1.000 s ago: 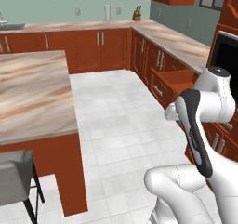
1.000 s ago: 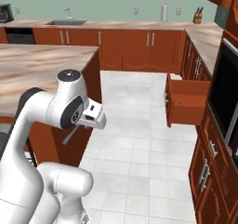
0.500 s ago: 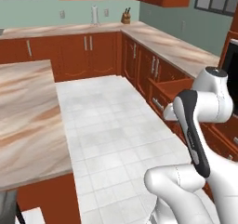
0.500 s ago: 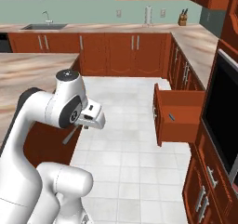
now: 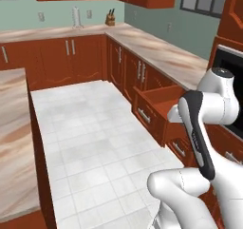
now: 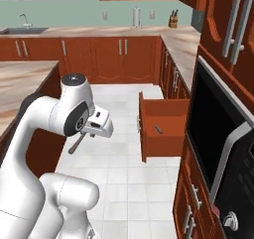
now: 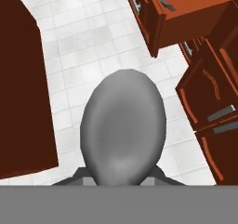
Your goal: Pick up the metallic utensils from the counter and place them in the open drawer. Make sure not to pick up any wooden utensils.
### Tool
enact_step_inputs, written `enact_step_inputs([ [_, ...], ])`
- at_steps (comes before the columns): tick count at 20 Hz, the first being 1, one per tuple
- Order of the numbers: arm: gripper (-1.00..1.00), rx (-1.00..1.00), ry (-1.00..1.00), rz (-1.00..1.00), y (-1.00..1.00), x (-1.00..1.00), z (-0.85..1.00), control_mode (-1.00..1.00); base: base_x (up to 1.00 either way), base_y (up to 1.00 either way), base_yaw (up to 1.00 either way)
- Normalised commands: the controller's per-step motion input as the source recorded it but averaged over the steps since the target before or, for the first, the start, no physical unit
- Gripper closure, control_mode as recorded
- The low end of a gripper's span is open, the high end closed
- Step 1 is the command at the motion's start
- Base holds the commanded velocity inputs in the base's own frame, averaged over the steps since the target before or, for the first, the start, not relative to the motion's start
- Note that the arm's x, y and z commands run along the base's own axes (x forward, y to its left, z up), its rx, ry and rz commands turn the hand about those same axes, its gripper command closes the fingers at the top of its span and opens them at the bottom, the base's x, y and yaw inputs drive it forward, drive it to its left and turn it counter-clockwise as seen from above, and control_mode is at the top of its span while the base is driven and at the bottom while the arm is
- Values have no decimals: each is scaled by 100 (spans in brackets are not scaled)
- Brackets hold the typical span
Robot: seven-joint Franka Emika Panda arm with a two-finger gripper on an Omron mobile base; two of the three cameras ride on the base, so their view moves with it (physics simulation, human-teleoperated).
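Island counter (image 5: pixel 14 142) is lying along the left edge of the left base view, its pinkish marble top showing no utensils in the part that is in frame; in the right base view the same slab (image 6: pixel 22 79) is sitting behind the arm's shoulder. Wall counters (image 5: pixel 156 52) are running along the far wall and down the right side, with a knife block (image 5: pixel 110 19) standing in the corner. An oven (image 6: pixel 223 149) is taking up the right edge of the right base view.

Arm (image 5: pixel 209 109) is standing over the white tile floor (image 5: pixel 95 142), between the island and the right-hand cabinets.

Drawer (image 6: pixel 161 129) is standing pulled out of the right cabinet run, silver bar handle on its front facing the floor. A small dark utensil (image 6: pixel 158 129) is lying on its bottom; too small to tell which one. In the hand view the drawer (image 7: pixel 186 9) is showing at the upper right, the same dark item inside.

Gripper (image 6: pixel 84 134) is hanging over the floor, well apart from the drawer and on its handle side, clamped on the spoon (image 7: pixel 123 130). Grey bowl is looming just ahead of the fingers in the hand view; in the right base view the spoon (image 6: pixel 76 144) is slanting down and to the left from the hand
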Motion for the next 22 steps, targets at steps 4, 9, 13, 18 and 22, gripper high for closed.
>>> enact_step_inputs([
  [4,100,0,0,0,0,0,0,100,64,-5,-15],
  [9,100,0,0,0,0,0,0,100,64,-1,-15],
  [13,100,0,0,0,0,0,0,100,41,-19,-15],
  [18,100,0,0,0,0,0,0,100,23,-33,-13],
  [22,100,0,0,0,0,0,0,100,34,-16,-14],
])
